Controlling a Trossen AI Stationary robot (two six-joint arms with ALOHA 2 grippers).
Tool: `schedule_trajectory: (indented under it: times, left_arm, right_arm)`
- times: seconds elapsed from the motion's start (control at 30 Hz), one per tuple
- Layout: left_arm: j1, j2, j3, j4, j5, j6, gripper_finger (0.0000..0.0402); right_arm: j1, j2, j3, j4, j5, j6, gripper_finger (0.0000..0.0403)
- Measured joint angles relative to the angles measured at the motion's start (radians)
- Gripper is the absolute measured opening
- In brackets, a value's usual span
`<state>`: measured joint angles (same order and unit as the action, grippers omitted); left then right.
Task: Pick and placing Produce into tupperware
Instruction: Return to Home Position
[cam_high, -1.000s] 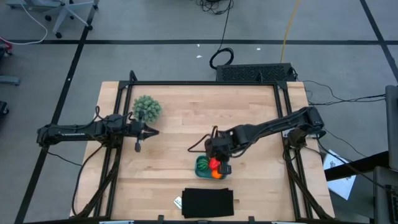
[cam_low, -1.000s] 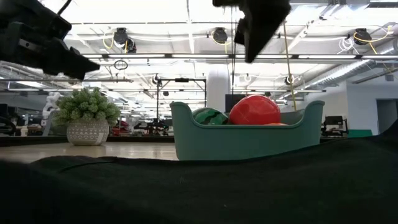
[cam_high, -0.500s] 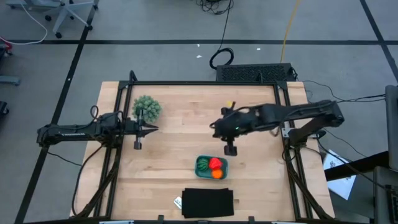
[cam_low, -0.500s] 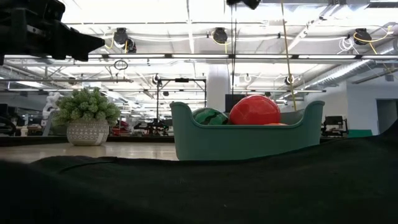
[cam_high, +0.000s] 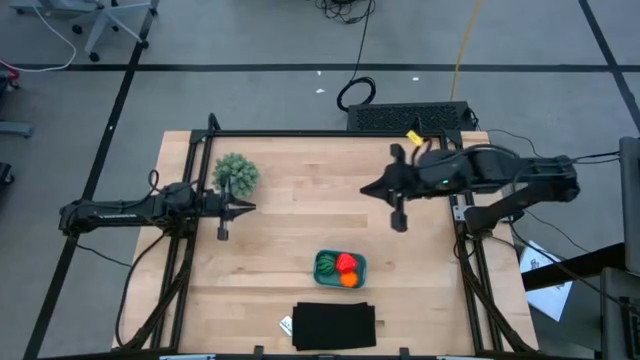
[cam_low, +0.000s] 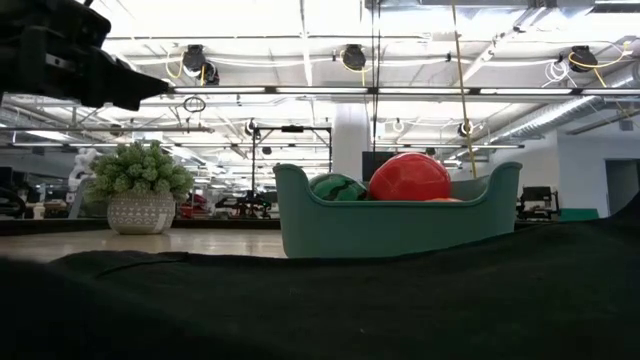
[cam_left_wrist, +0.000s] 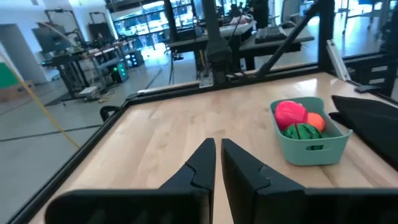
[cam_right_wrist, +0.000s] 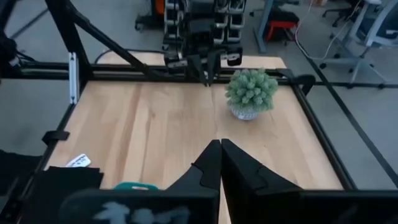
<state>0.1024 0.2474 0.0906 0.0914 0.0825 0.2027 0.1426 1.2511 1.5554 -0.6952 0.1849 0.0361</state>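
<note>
Right gripper (cam_high: 367, 189) has its dark fingers pinched together on nothing, above the wood-plank table (cam_high: 290, 185). Left gripper (cam_high: 247, 208) is the same, clamped empty beside the bushy plant (cam_high: 236, 173). The glossy red ball (cam_high: 346, 263), orange ball (cam_high: 349, 280) and stripy watermelon (cam_high: 328, 267) sit in the rounded teal plastic tub (cam_high: 318, 272), near the flat black mat (cam_high: 334, 326).

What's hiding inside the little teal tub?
Inside the teal tub sit three toy fruits: a red ball, an orange ball and a striped green watermelon. They cover the tub's floor, so anything beneath them cannot be seen.
</note>
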Motion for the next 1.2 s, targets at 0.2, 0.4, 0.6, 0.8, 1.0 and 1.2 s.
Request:
schedule_trajectory:
  times: [0.2,0.4,0.6,0.8,1.0,1.2]
  left_arm:
    - [0.000,0.000,0.000,-0.024,-0.001,-0.029,0.0030]
    - [0.000,0.000,0.000,-0.031,0.003,-0.055,0.0031]
    - [0.000,0.000,0.000,-0.031,0.003,-0.063,0.0031]
    - [0.000,0.000,0.000,-0.032,0.003,-0.063,0.0031]
    - [0.000,0.000,0.000,-0.048,0.003,-0.062,0.0031]
    - [0.000,0.000,0.000,-0.058,0.003,-0.065,0.0031]
  right_arm:
    - [0.003,-0.100,-0.072,0.051,0.004,-0.005,0.0000]
    - [-0.019,-0.204,-0.167,0.146,0.004,-0.074,0.0000]
    - [-0.082,-0.317,-0.249,0.154,-0.001,-0.075,0.0000]
    - [-0.097,-0.434,-0.342,0.209,-0.003,-0.075,0.0000]
    - [-0.097,-0.564,-0.481,0.317,0.000,-0.089,0.0000]
    - [-0.097,-0.703,-0.593,0.319,0.072,-0.097,0.0000]
